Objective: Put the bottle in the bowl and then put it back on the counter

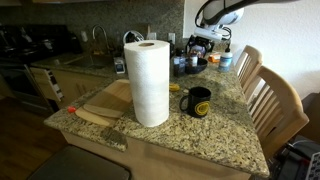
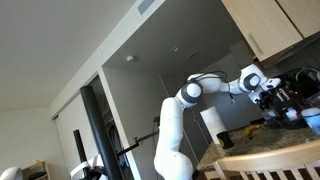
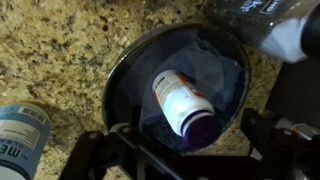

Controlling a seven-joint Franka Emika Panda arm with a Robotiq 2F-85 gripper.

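A: Where is the bottle [image 3: 180,98]?

B: In the wrist view it lies on its side inside the bowl [image 3: 125,70]. Its dark end points toward 5 o'clock and the other end toward 10 o'clock. The pale label with an orange band faces up.

A: And the gripper [image 3: 185,142]?

B: It hangs right over the bowl with the jaws spread wide and nothing between them. One of the fingers [image 3: 105,155] shows at 7 o'clock of the bowl and the other at 4 o'clock. Neither touches the bottle.

A: What surrounds the bowl?

B: It sits on a granite counter [image 3: 60,45]. A white-and-blue bottle [image 3: 20,135] is at 8 o'clock, near the rim but apart from it. At 1 o'clock there is a dark container [image 3: 275,25] with a white part, too blurred to name.

A: Anything more from farther off?

B: In an exterior view the gripper [image 1: 203,42] hovers over the far end of the counter. That puts it at 2 o'clock from an upright paper towel roll [image 1: 150,82]. A black mug [image 1: 198,102] with a yellow mark stands just beside the roll at 3 o'clock. A wooden cutting board [image 1: 108,100] lies at 9 o'clock of the roll. Wooden chairs [image 1: 268,95] stand along the counter's 3 o'clock edge. The bowl is small but can be picked out there. In an exterior view the white arm [image 2: 185,95] stretches toward 3 o'clock.
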